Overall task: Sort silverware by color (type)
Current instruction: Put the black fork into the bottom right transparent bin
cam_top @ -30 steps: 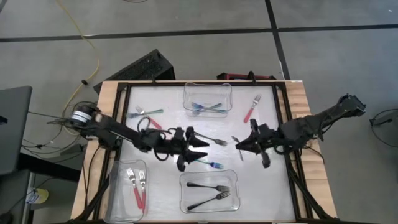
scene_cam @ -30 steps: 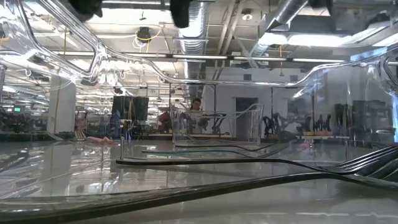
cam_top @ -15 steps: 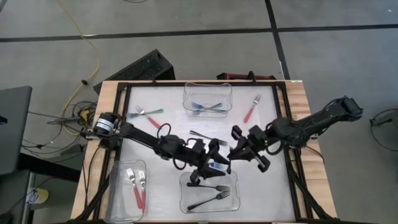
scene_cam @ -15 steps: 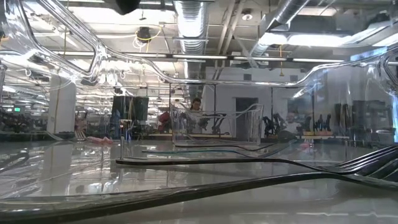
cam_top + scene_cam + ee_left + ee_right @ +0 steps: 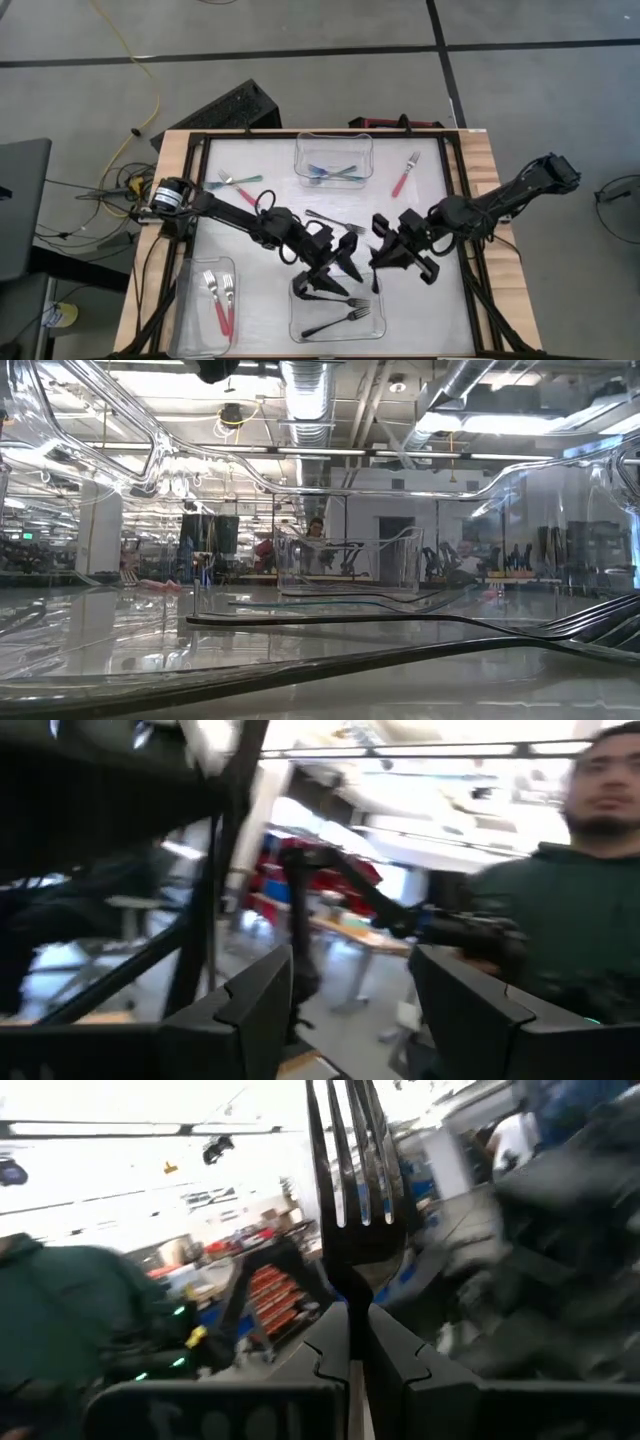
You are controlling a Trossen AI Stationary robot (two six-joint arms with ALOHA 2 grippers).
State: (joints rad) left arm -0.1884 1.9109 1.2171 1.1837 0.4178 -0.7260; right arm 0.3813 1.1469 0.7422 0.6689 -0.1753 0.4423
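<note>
Since half a second ago the right gripper (image 5: 378, 262) has risen and moved toward the near bin (image 5: 372, 322), fingers clenched on a dark fork (image 5: 352, 1175), tines-out; left gripper (image 5: 335, 275), fingers apart, sits alongside.

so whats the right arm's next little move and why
Probably bring the black fork to the open left end effector, to hand it over. The right end effector is clamped on the fork near the black-fork bin's top edge, with the left end effector close beside it.
</note>
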